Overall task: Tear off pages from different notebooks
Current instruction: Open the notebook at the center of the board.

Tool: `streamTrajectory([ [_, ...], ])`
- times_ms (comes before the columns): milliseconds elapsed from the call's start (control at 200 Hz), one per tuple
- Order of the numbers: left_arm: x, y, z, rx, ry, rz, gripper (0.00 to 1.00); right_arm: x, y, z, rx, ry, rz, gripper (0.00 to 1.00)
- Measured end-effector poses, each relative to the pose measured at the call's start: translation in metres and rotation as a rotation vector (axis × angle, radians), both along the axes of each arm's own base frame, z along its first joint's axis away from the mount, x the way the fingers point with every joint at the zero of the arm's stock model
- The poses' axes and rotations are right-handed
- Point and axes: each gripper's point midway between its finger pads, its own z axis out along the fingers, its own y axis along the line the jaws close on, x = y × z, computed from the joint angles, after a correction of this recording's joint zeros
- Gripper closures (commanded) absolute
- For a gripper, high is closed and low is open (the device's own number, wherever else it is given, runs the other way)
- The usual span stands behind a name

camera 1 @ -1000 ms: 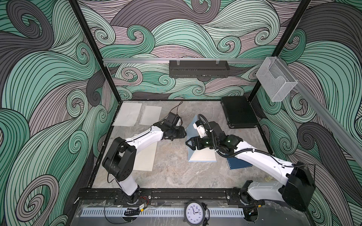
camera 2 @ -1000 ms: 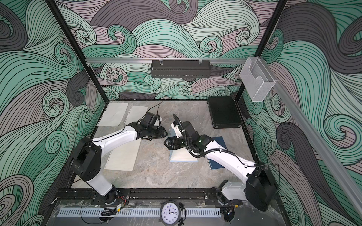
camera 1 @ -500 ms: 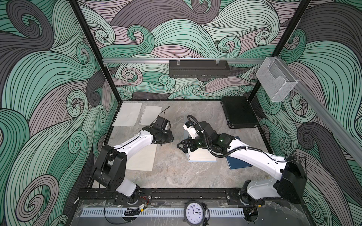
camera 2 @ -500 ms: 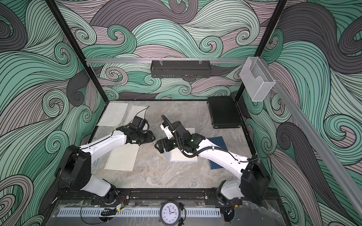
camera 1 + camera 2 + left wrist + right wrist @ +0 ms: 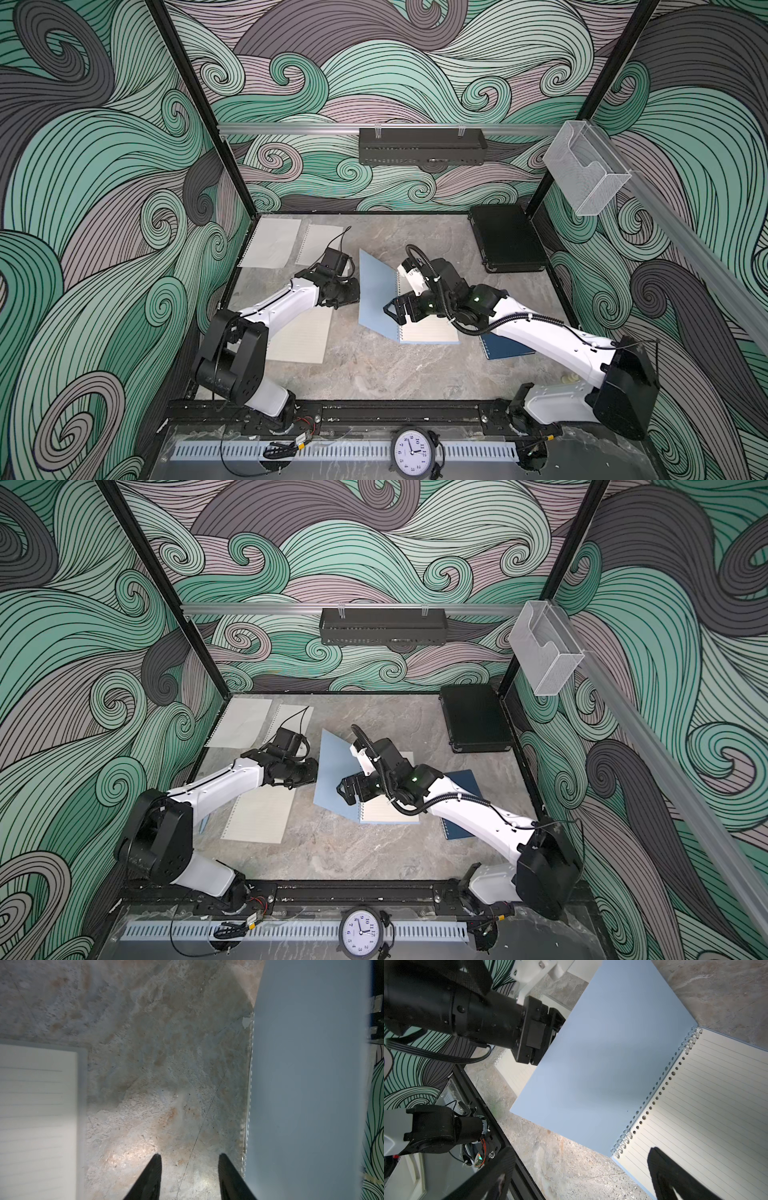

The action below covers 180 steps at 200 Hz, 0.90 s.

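My pincer (image 5: pixel 189 1164) hangs over the grey-beige marbled stone tabletop (image 5: pixel 155 1043), its black fingers (image 5: pixel 152 1176) parted with nothing between them. Just beside one finger runs the hole-punched edge of a raised light blue notebook cover (image 5: pixel 307 1084). Well off the other finger lies a cream lined paper rectangle (image 5: pixel 37 1115).

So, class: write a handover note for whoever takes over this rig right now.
Left gripper: open, empty, beside the raised cover of the blue notebook.
Right gripper: open wide, over that notebook's lined page.
Navy notebook under the right arm; cream notebook under the left arm.
Done: two pages lie loose at the far left corner.
Left: tear the blue one's page.
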Motion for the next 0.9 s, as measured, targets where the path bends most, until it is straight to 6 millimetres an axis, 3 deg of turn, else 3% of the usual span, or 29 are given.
streamTrajectory([
  [180,0.004,0.015,-0.006,0.078,-0.012,0.044,0.55,0.016,-0.039,-0.020,-0.036,0.043,-0.120,0.00],
  [410,0.006,0.035,-0.034,0.209,0.024,0.092,0.56,0.030,-0.095,-0.063,-0.109,0.138,-0.276,0.00],
  [670,0.004,0.063,-0.047,0.374,0.048,0.131,0.56,0.016,-0.114,-0.099,-0.160,0.226,-0.318,0.00],
  [901,0.014,0.076,-0.037,0.469,0.022,0.125,0.56,0.016,-0.117,-0.101,-0.154,0.240,-0.345,0.00],
])
